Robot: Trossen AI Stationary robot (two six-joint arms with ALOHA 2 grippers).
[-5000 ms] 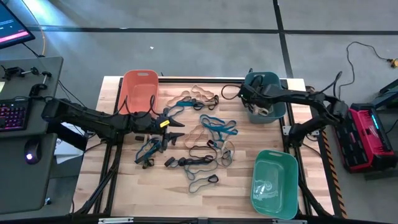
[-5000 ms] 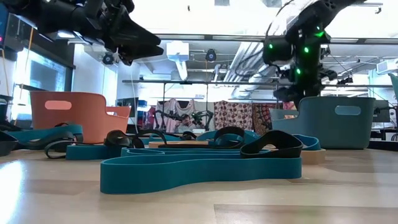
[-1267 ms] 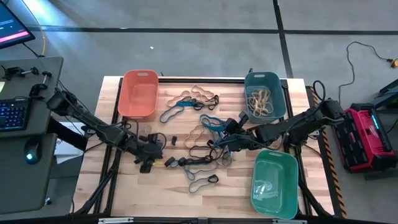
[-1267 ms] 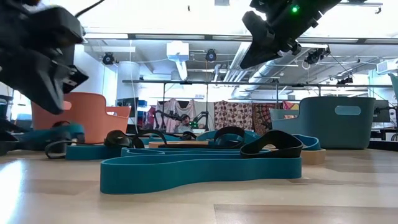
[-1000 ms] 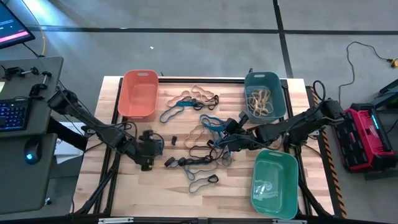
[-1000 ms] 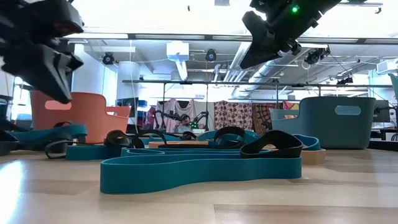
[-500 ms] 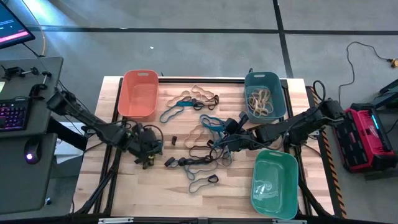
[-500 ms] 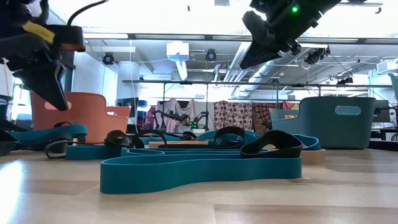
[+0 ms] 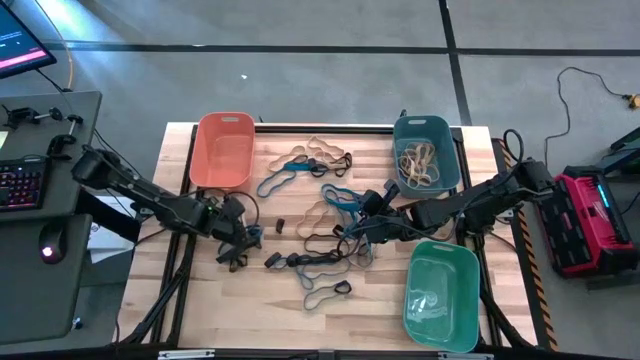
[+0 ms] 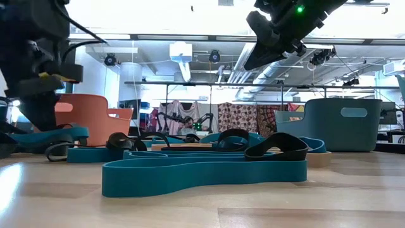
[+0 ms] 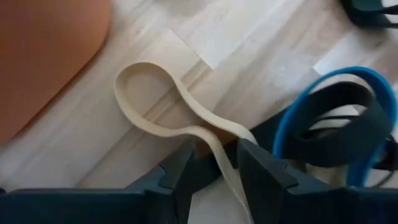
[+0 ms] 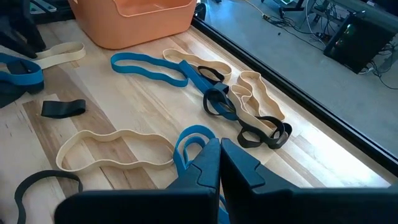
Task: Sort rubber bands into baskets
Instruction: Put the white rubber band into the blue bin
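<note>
High view: my left gripper (image 9: pixel 238 243) has dropped beside the orange basket (image 9: pixel 224 150) | Left wrist view: fingers (image 11: pixel 261 168) have parted, straddling a tan band (image 11: pixel 186 124), nothing gripped yet | Right wrist view: right gripper (image 12: pixel 220 155) pinched shut, empty, over the pile.

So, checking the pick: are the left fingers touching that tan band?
Cannot tell. In the left wrist view the tan band runs between the left gripper's parted fingers, contact unclear.
</note>
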